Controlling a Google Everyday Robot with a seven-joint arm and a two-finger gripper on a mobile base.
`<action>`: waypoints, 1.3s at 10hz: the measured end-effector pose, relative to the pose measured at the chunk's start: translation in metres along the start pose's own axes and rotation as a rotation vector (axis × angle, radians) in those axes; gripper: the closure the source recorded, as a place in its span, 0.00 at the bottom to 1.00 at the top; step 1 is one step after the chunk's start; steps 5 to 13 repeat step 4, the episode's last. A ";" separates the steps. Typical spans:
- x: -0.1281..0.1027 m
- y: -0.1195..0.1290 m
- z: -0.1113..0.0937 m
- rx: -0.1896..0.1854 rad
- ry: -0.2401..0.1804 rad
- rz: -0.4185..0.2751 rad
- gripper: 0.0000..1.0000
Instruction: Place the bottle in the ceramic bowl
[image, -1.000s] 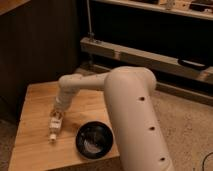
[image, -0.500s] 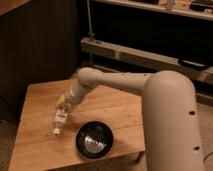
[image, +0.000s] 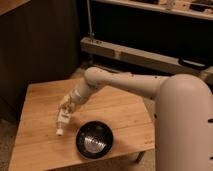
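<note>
The bottle (image: 62, 120) is small, slim and white, with its cap pointing down toward the table. My gripper (image: 65, 111) is shut on the bottle and holds it tilted above the wooden table (image: 35, 115), left of middle. The ceramic bowl (image: 94, 139) is round, glossy black with a shiny grey inside. It stands on the table near the front edge, just right of and below the bottle. The bottle is outside the bowl, its cap a short way left of the rim.
My white arm (image: 150, 90) reaches in from the right over the table's back half. A dark wall and a metal shelf frame (image: 150, 55) stand behind the table. The table's front edge lies just below the bowl.
My gripper has lifted the bottle and carried it right, toward the bowl. The arm has swung to the right, uncovering more of the table.
</note>
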 end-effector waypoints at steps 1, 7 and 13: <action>0.002 -0.001 -0.002 -0.006 0.004 -0.007 1.00; 0.010 -0.003 -0.007 -0.022 0.030 -0.035 1.00; 0.010 -0.003 -0.007 -0.022 0.030 -0.035 1.00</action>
